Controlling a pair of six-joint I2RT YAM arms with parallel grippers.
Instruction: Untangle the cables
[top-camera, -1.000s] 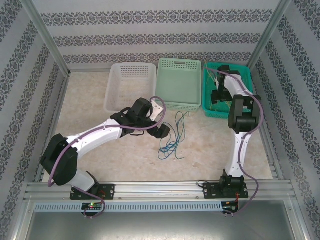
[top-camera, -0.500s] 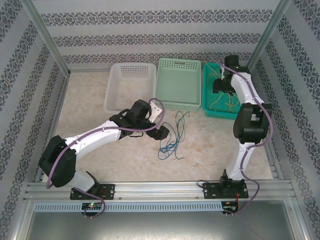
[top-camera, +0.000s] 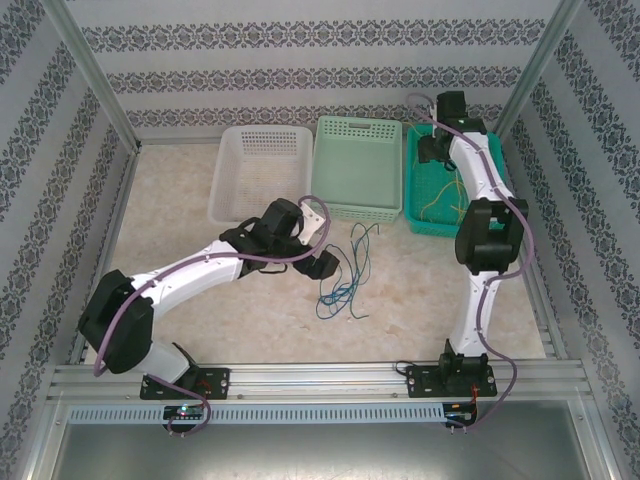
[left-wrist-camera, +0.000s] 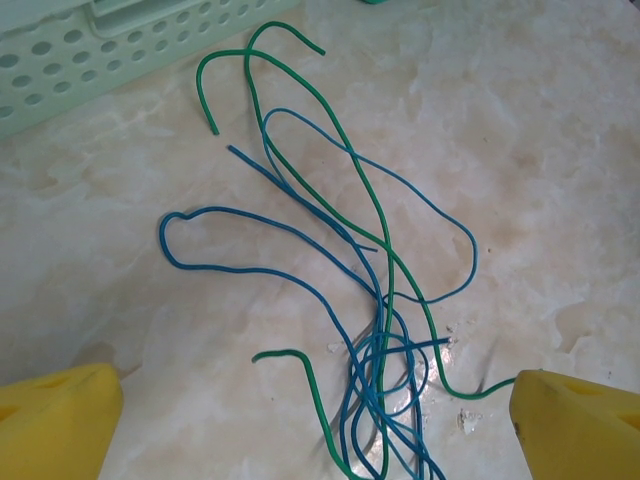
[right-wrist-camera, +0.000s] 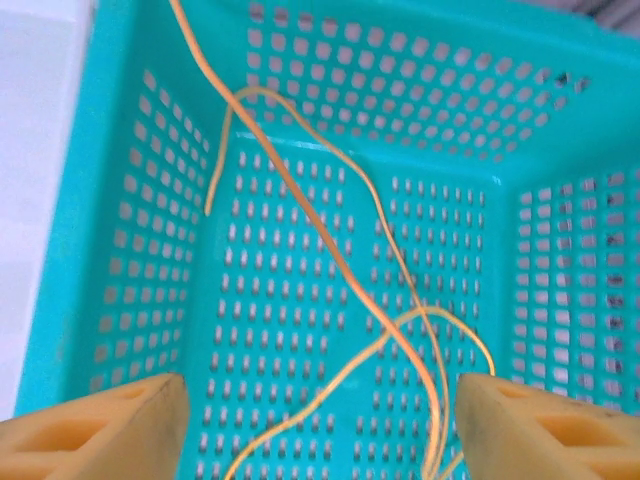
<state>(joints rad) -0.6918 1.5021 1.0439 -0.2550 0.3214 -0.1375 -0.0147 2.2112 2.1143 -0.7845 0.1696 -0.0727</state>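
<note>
A tangle of green and dark blue cables (top-camera: 341, 276) lies on the marble table in front of the pale green basket. My left gripper (top-camera: 324, 264) hovers at its left edge, open. In the left wrist view the green cable (left-wrist-camera: 383, 215) and blue cable (left-wrist-camera: 250, 270) cross into a knot between the yellow fingers (left-wrist-camera: 60, 420), and nothing is gripped at the left gripper (left-wrist-camera: 315, 410). My right gripper (top-camera: 432, 150) hangs over the far end of the teal basket (top-camera: 413, 205). Loose yellow cables (right-wrist-camera: 345, 270) lie on the teal basket floor (right-wrist-camera: 270, 300) below the open right gripper (right-wrist-camera: 320, 420).
A white basket (top-camera: 260, 175) and a pale green basket (top-camera: 357, 165) stand side by side at the back, left of the teal one. The pale green basket's wall (left-wrist-camera: 90, 50) is just beyond the tangle. Metal frame posts rise at both back corners.
The right arm has swung its gripper from the middle of the teal basket to its far end. The left arm and the tangle have not moved.
</note>
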